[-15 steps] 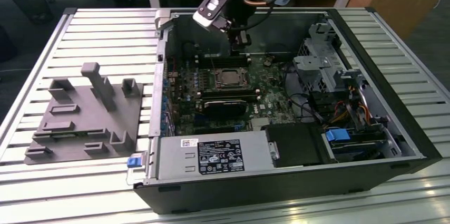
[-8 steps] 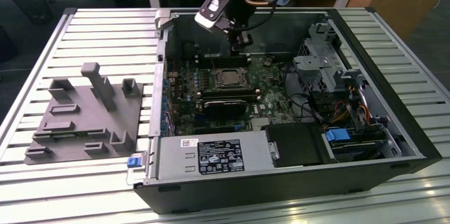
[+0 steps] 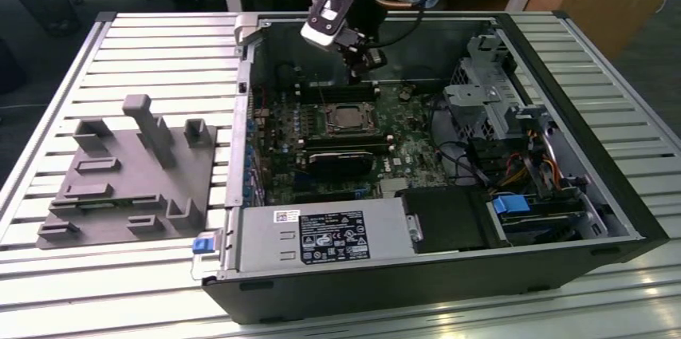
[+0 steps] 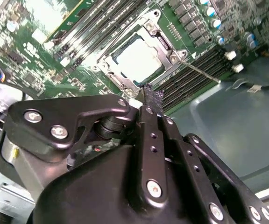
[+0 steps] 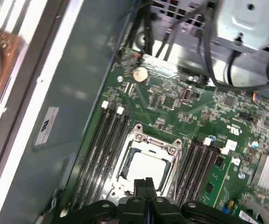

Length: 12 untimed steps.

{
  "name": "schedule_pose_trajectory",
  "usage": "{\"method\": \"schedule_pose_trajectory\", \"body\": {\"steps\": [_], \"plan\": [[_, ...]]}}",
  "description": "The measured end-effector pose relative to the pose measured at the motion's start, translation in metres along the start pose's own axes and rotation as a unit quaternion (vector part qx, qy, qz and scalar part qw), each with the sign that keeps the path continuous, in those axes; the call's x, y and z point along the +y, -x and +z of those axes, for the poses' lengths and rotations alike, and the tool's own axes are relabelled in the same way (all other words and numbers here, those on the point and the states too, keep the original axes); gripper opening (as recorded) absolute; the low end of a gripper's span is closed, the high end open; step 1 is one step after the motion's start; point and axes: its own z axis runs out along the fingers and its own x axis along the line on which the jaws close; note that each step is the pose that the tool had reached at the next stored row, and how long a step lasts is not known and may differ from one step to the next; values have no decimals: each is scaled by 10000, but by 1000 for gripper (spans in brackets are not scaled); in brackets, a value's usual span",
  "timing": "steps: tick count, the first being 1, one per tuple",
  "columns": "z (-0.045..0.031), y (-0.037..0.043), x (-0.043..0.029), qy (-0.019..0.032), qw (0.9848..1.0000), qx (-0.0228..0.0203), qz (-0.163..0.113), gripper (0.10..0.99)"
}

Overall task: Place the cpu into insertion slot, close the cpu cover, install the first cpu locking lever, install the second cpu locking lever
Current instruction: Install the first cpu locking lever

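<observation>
The gripper (image 5: 146, 183) has its fingers pressed together, with nothing between them; it hangs just beside the insertion slot (image 5: 126, 163), on the case wall side; the cpu (image 5: 146, 169) lies flat in this slot, under the cpu cover (image 5: 154, 142); beyond the slot's corner, a thin locking lever (image 4: 200, 71) stands out slantwise, seemingly unlatched.

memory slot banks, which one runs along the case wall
The long black slot bank bordering the grey-blue metal case wall; the other lies beyond the silver square cpu.

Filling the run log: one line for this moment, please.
cpu: in insertion slot | cpu cover: closed over it | claw: shut, by cover's edge
</observation>
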Motion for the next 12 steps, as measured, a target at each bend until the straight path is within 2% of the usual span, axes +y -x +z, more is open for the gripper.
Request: {"method": "schedule_pose_trajectory", "body": {"steps": [3, 6, 8, 12], "plan": [[0, 0, 0, -11, 9996, 12, -269, 106], [1, 0, 0, -22, 9985, 26, -547, 106], [1, 0, 0, -28, 9974, 34, -721, 106], [1, 0, -1, -43, 9941, 51, -1086, 106]]}}
